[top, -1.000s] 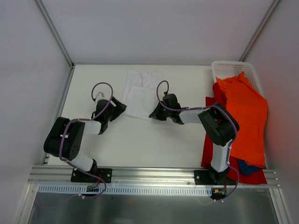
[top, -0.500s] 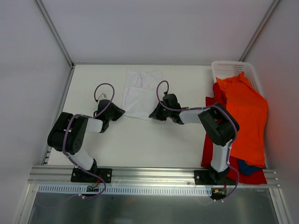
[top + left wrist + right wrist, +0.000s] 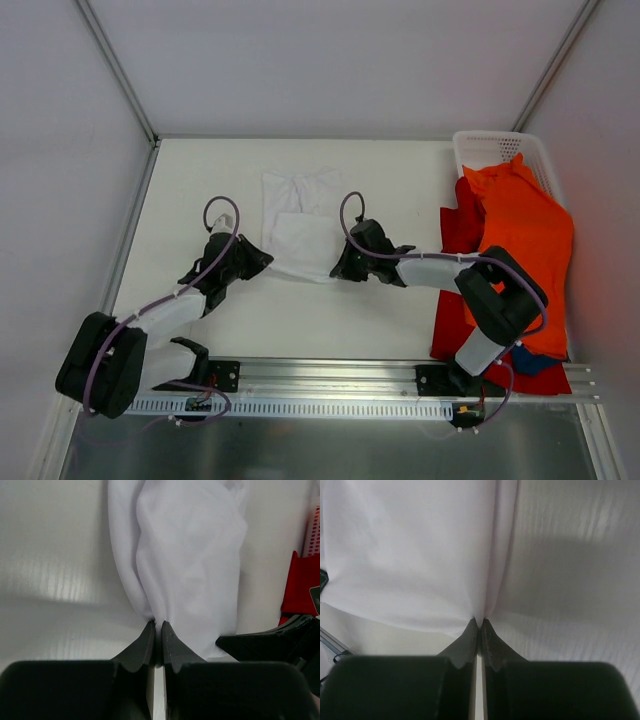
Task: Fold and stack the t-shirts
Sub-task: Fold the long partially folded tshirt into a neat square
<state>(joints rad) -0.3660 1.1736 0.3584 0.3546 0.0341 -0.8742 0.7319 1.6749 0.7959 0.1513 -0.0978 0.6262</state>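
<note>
**Both end effectors pinch the white shirt's near corners**

The plain white thin-cloth t-shirt point(image 3: 300, 212) lies partly folded on the white table point(image 3: 190, 190), just above the centre of the overhead frame. The left end effector point(image 3: 156, 625) is clenched on its lower-left corner. The right end effector point(image 3: 479, 622) is clenched on the lower-right corner. In both wrist views cloth bunches between the closed fingers.

The step looks like carrying this near hem up-frame over the rest of the shirt. To do it well, both arms should rise and travel together at equal height. The hem should stay lightly taut between them, so the fold lands square rather than skewed.

There is bare table to the left of the shirt and below it. Up-frame the shirt's top edge lies near the table's far edge, leaving little room there.

On the right side of the frame, the bright orange t-shirt point(image 3: 527, 245) drapes over the red t-shirt point(image 3: 447, 315) and the white plastic mesh basket point(image 3: 487, 148). The right arm's elbow overlaps that heap, so a wide swing may drag it.
</note>
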